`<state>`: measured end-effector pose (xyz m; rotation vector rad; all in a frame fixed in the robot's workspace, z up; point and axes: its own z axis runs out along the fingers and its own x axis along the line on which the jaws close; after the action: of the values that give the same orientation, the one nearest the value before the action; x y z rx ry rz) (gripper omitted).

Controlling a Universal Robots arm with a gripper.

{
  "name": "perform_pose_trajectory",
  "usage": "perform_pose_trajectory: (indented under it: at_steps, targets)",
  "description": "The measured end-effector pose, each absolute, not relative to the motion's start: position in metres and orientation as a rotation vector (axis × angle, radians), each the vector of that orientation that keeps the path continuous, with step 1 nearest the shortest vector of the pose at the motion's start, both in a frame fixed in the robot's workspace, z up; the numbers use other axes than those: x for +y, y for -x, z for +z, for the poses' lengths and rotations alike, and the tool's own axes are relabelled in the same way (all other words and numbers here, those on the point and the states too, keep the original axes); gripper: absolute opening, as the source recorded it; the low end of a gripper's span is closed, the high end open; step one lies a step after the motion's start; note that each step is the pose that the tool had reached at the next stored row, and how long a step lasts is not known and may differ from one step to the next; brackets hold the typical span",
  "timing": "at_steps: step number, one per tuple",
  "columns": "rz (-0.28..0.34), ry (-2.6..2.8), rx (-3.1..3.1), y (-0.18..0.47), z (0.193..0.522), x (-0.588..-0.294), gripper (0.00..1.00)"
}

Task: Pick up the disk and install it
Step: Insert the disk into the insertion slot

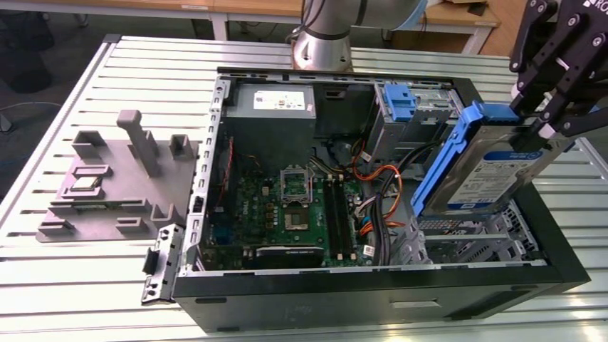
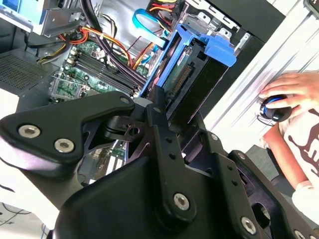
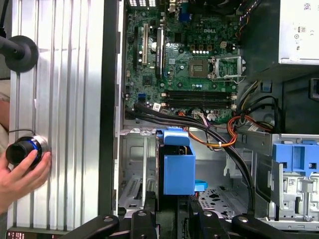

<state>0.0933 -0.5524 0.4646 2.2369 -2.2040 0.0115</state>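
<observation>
The disk (image 1: 485,167) is a silver-grey drive with a blue-and-white label in a blue plastic carrier. It hangs tilted on edge above the drive cage (image 1: 475,239) at the exterior view's right side of the open computer case. My gripper (image 1: 537,128) is shut on the disk's upper end. In the second wrist view the black fingers (image 2: 158,107) clamp the carrier's edge, with the disk (image 2: 197,74) reaching down toward the case. In the first wrist view the blue carrier (image 3: 178,167) stands just ahead of the gripper (image 3: 169,211), over the metal bay floor.
The open case holds the motherboard (image 1: 285,206), a grey power supply (image 1: 273,102), orange and black cables (image 1: 380,185) and a bare blue bracket (image 1: 399,103) in the far bay. A grey fixture plate (image 1: 114,178) lies at the exterior view's left. A person's hand (image 3: 22,172) rests on a knob beside the case.
</observation>
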Motion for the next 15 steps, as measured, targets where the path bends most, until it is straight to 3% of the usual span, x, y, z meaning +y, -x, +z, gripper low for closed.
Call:
perform_pose_trajectory:
  at_steps: [15]
  targets:
    - [0.011, -2.237, -2.204, -0.104, 0.456, -0.555, 0.35]
